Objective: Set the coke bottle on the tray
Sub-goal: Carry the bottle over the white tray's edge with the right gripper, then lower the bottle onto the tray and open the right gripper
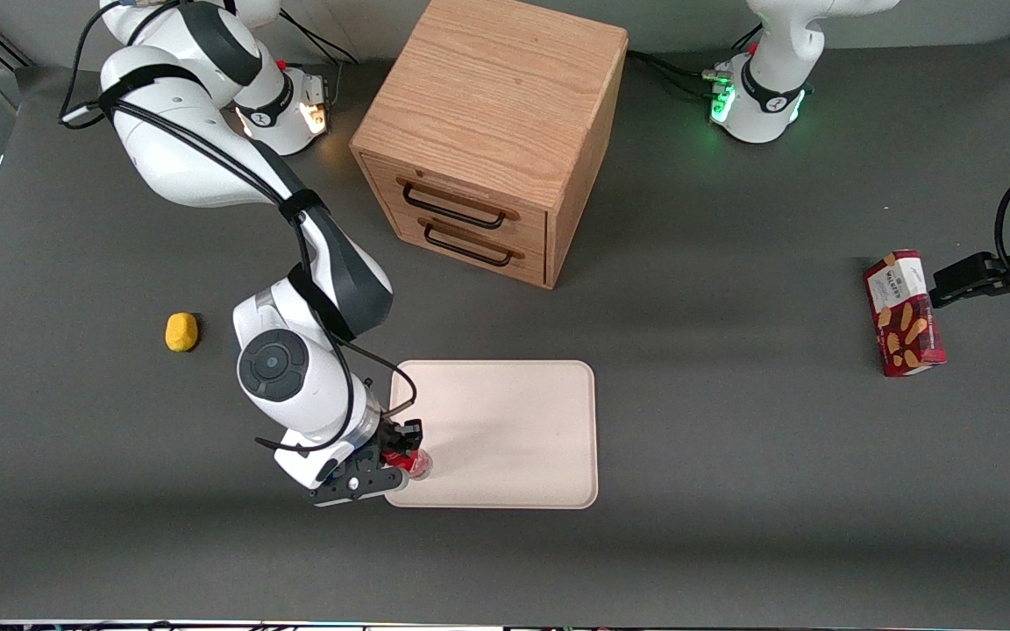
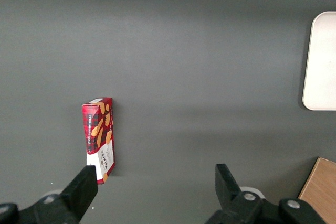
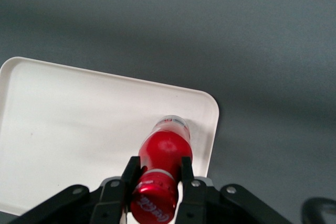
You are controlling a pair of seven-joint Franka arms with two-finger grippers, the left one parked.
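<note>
Coke bottle [image 3: 163,153] is clamped at its neck, just under the red cap, between the two fingers of the gripper [image 1: 398,457], and it hangs over the tray [image 1: 522,421] close to the corner that lies nearest the front camera and toward the working arm's end of the bench [image 1: 733,543]. In the right wrist view the bottle's base appears to be just over, or perhaps already touching, the tray floor inside the low rim; I cannot tell which.

By my reading the step in hand is the set-down, the last part of the job. What it calls for next is a short straight lowering until the base sits flat, then opening the fingers and lifting clear without tipping the bottle. The spot is close to the rim, so a base resting partly on the rim could make it topple.

Count: one coke bottle, one tray, one wooden cabinet [image 1: 496,131] with two drawers, farther from the front camera than the tray, one yellow lump [image 1: 181,332] toward the working arm's end, and one red snack box [image 1: 904,314] toward the parked arm's end.
</note>
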